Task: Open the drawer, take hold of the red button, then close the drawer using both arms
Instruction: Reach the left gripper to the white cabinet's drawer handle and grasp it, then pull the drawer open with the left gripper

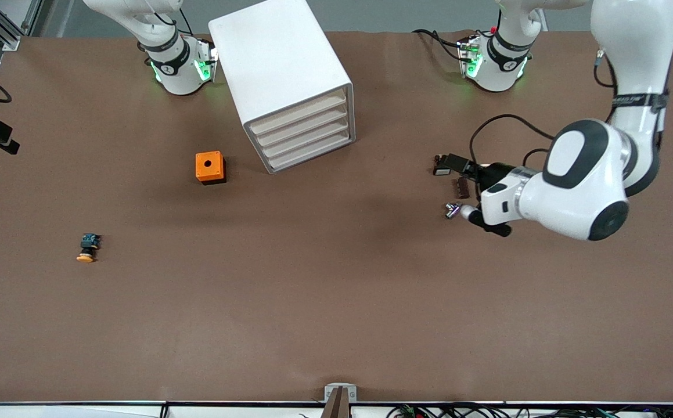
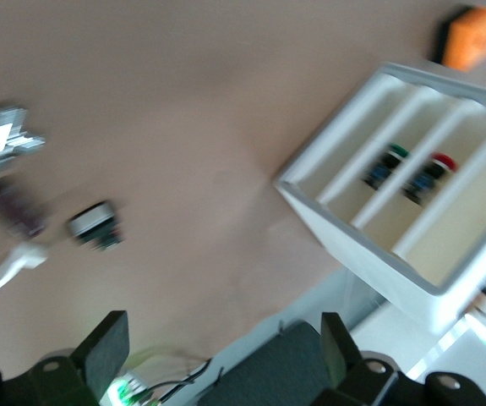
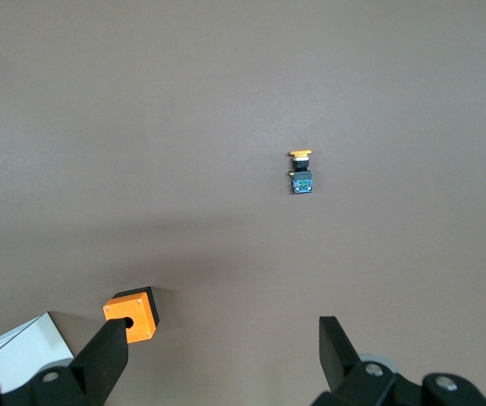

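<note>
No readable text, labels, brands, numbers or signs anywhere

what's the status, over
Left gripper open, over table beside drawer unit. Right gripper open, high over table near orange box. Red button inside unit. Nothing blocking.

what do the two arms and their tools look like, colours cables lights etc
Both arms are glossy white with rounded shells and black joint sections. The left arm has a black oval patch on its wrist housing and black cables looping along it. Each base glows green on a ring. The left tool and right tool each have two flat, dark, wedge-shaped fingers.
</note>
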